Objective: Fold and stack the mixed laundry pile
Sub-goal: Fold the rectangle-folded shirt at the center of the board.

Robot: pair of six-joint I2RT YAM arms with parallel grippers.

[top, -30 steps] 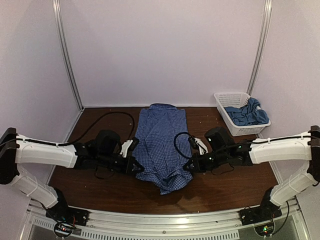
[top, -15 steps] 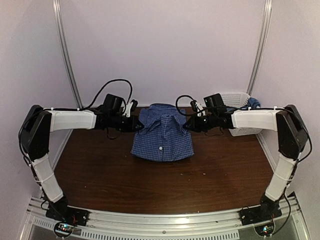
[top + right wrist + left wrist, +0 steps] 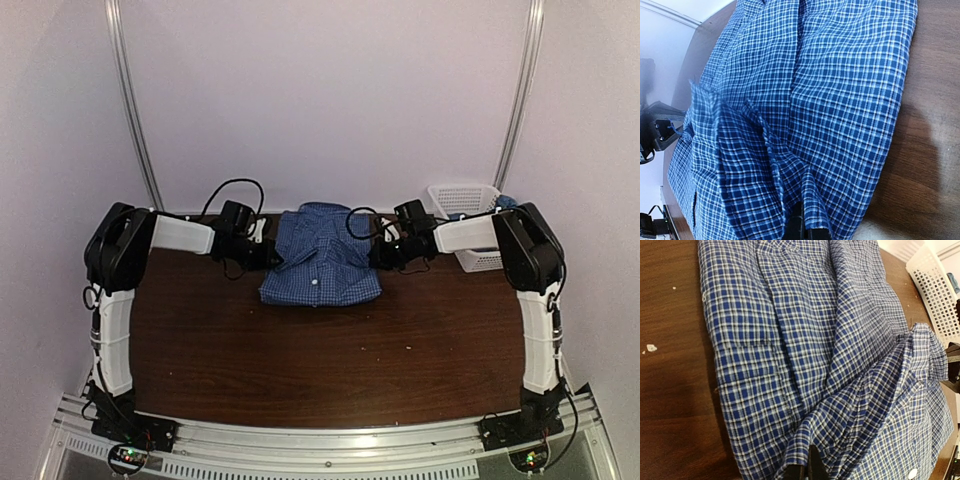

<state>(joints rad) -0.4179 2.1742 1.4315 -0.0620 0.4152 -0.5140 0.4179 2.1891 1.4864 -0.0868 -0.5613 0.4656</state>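
Observation:
The blue-and-white checked shirt (image 3: 322, 258) lies folded over on itself at the far middle of the table. It fills the left wrist view (image 3: 805, 355) and the right wrist view (image 3: 805, 100). My left gripper (image 3: 272, 255) is shut on the shirt's folded edge at its left side (image 3: 805, 471). My right gripper (image 3: 376, 255) is shut on the folded edge at its right side (image 3: 807, 230). Both grippers sit low, close to the table. The teal-blue t-shirt (image 3: 508, 203) barely shows behind my right arm.
A white lattice basket (image 3: 462, 203) stands at the far right, partly hidden by my right arm; its wall shows in the left wrist view (image 3: 937, 290). The brown table (image 3: 320, 360) ends at a metal rail at the front. White walls close the back and sides.
Both grippers have carried the shirt's near hem away from the front edge, folding it over onto the far half. Both arms now reach to the back and the shirt lies shorter.

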